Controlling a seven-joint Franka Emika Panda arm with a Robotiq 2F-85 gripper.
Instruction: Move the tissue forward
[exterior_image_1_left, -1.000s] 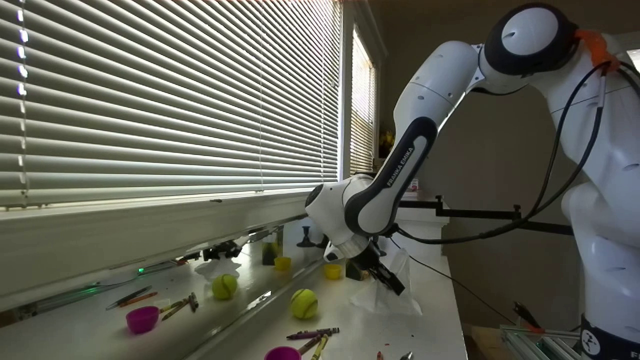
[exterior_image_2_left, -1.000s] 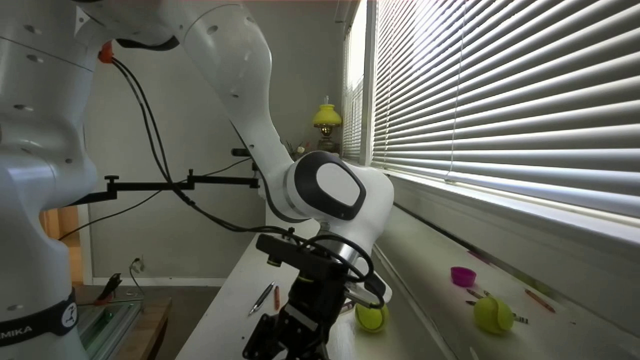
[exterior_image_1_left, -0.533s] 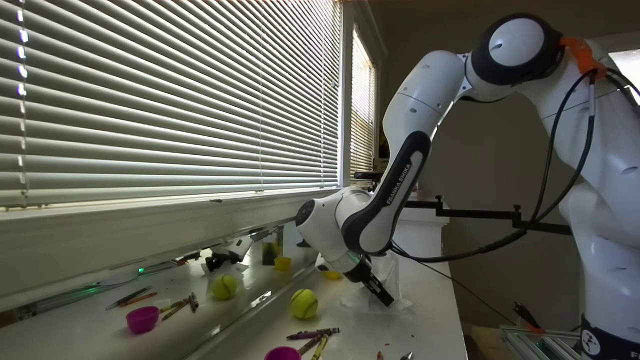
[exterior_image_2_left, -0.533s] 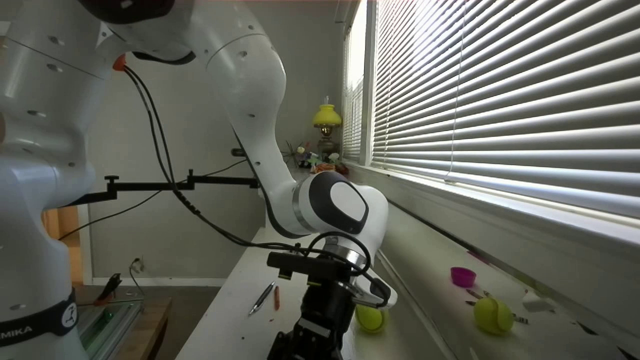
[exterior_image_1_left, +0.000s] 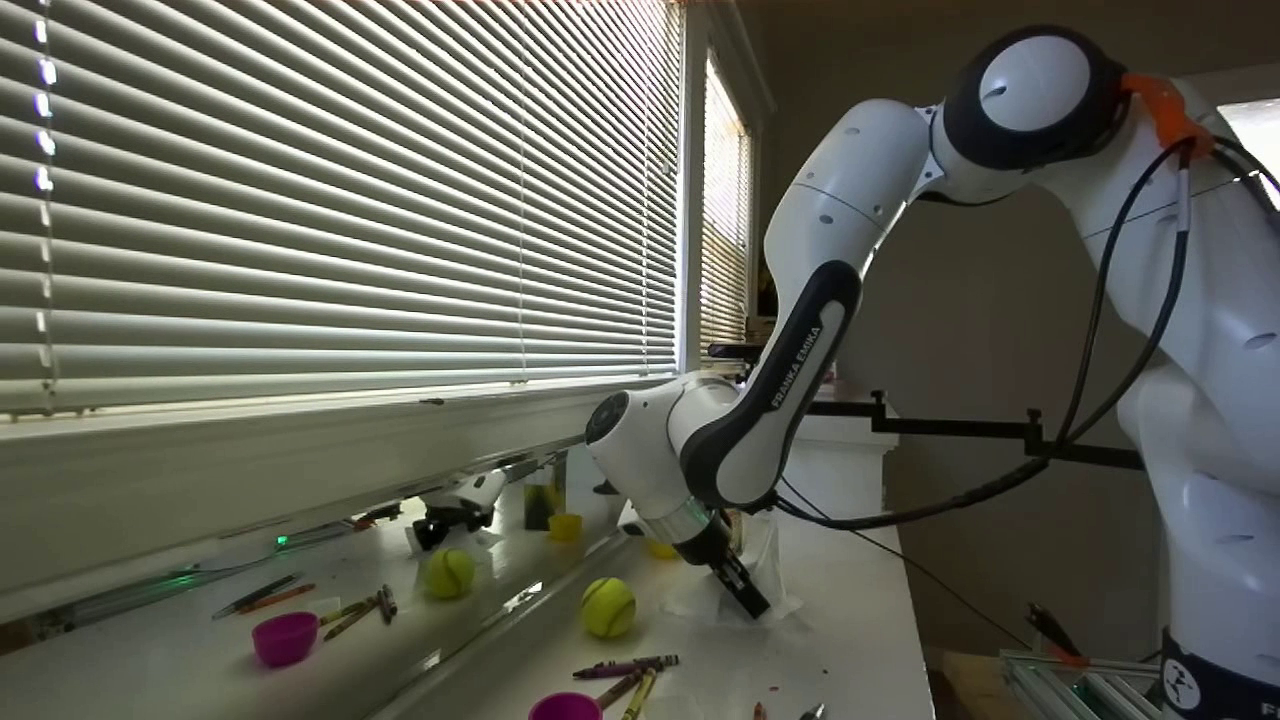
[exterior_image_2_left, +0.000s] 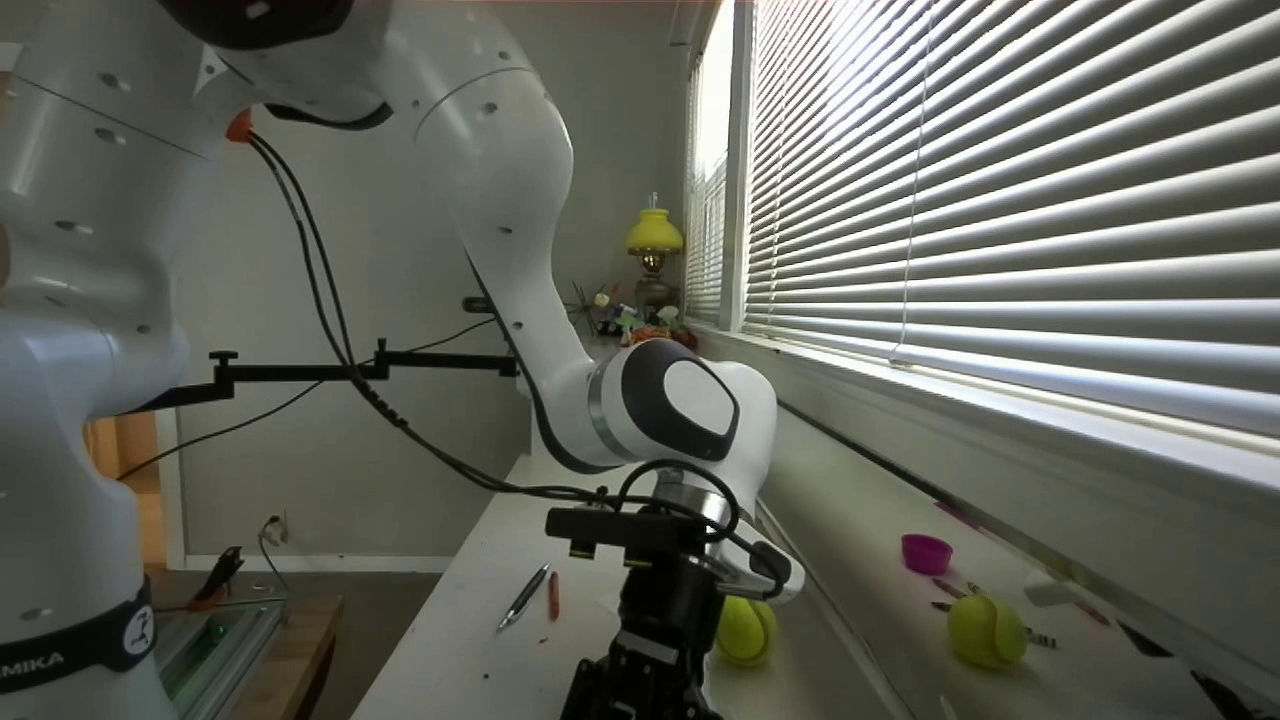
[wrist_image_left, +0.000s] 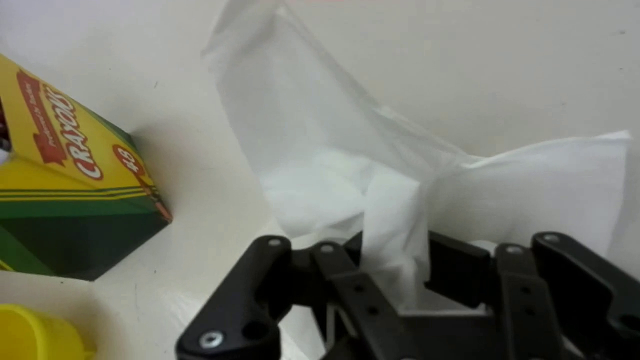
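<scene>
The tissue (wrist_image_left: 300, 115) is a crumpled, thin white sheet spread on the white surface in the wrist view, with a fold standing up between the fingers. It also shows in an exterior view (exterior_image_1_left: 770, 570), around and behind the fingertips. My gripper (wrist_image_left: 395, 260) is shut on the tissue, whose bunched fold fills the gap between the black fingers. In an exterior view the gripper (exterior_image_1_left: 757, 607) points down with its tips low, close to the surface. In an exterior view the gripper (exterior_image_2_left: 640, 690) is partly cut off at the bottom, and the tissue is mostly hidden there.
A yellow-green ball (exterior_image_1_left: 608, 607) lies beside the gripper. Crayons (exterior_image_1_left: 627, 667) and a magenta cup (exterior_image_1_left: 566, 707) lie nearer that camera. A crayon box (wrist_image_left: 75, 150) and yellow cup (wrist_image_left: 40, 335) stand beside the tissue. A pen (exterior_image_2_left: 523, 597) lies near the edge.
In an exterior view my gripper has moved down and left, and the tissue has shifted left along with it. In the last half second the motion is small. The ball and crayons have not moved.
</scene>
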